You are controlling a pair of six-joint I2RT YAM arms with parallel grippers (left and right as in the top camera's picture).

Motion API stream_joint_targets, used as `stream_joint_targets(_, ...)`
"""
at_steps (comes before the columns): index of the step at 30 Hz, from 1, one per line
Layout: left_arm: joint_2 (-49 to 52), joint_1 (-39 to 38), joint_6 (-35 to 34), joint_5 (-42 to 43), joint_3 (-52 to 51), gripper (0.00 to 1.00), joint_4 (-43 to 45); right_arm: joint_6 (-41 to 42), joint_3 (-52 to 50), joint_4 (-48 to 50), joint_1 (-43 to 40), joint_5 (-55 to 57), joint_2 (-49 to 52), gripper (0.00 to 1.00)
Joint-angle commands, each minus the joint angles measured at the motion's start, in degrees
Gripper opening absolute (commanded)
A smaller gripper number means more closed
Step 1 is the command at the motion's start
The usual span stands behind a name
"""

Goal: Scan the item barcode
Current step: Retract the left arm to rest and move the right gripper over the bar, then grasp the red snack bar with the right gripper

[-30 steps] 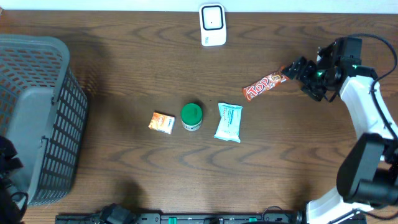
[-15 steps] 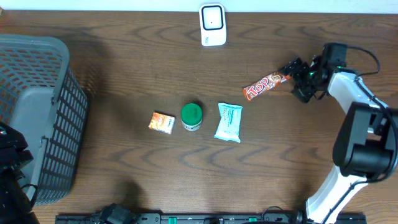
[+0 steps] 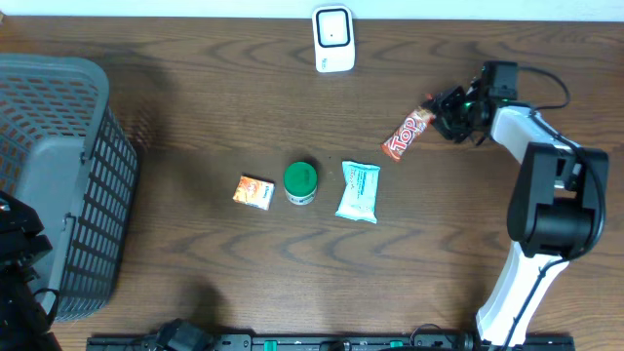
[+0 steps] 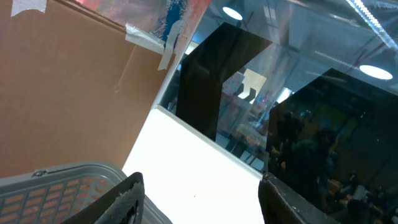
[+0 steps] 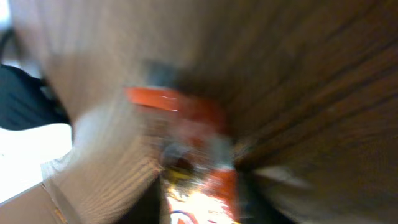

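My right pincer sits at the end of the candy bar (clenched or not, I cannot tell), so I'd pinch squarely before lifting toward the scanner.

On the bench the snack bar lies just left of the right tool, the scanner farther left and behind, the pouch, jar and small box in a row left and nearer, the basket farthest left.

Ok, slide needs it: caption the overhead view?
Right fingers meet the end of a red candy bar on a wooden table, white scanner nearby.
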Motion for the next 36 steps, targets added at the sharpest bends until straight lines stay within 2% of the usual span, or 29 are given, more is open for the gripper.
stream_joint_targets(1,-0.1,0.2,-0.5,0.0,-0.1,0.59,0.3,0.6,-3.3,-2.5,1.4,5.4,6.6,0.01)
stream_joint_targets(9,-0.1,0.2,-0.5,0.0,-0.1,0.6,0.3,-7.1,-3.2,-3.7,0.1,4.6,1.0,0.02)
stream_joint_targets(17,-0.1,0.2,-0.5,0.0,-0.1,0.59,0.3,-15.4,-3.2,-20.4,-0.3,7.1,-19.8,0.01)
stream_joint_targets(21,-0.1,0.2,-0.5,0.0,-0.1,0.6,0.3,-18.5,-3.2,-25.9,0.5,14.7,-30.0,0.02)
stream_joint_targets(25,-0.2,0.2,-0.5,0.0,-0.1,0.6,0.3,-25.0,-3.2,-28.2,2.3,22.1,-35.3,0.01)
stream_joint_targets(26,-0.1,0.2,-0.5,0.0,-0.1,0.6,0.3,-26.5,-3.2,-28.7,2.4,22.0,-35.4,0.09)
stream_joint_targets(27,-0.1,0.2,-0.5,0.0,-0.2,0.6,0.3,-27.9,-3.3,-29.1,2.3,22.0,-35.1,0.32)
stream_joint_targets(28,-0.1,0.2,-0.5,0.0,-0.2,0.6,0.3,-28.5,-3.6,-29.3,2.2,21.9,-34.1,0.82)
stream_joint_targets(29,-0.1,0.2,-0.5,0.0,-0.2,0.6,0.3,-28.9,-3.8,-29.4,2.0,21.1,-33.0,0.99)
stream_joint_targets(32,-0.1,0.2,-0.6,0.0,-0.2,0.6,0.3,-28.5,-3.9,-29.2,1.4,17.6,-27.4,0.99)
stream_joint_targets(36,-0.1,0.2,-0.6,0.0,-0.2,0.6,0.3,-21.2,-3.8,-28.1,1.6,16.9,-21.3,0.99)
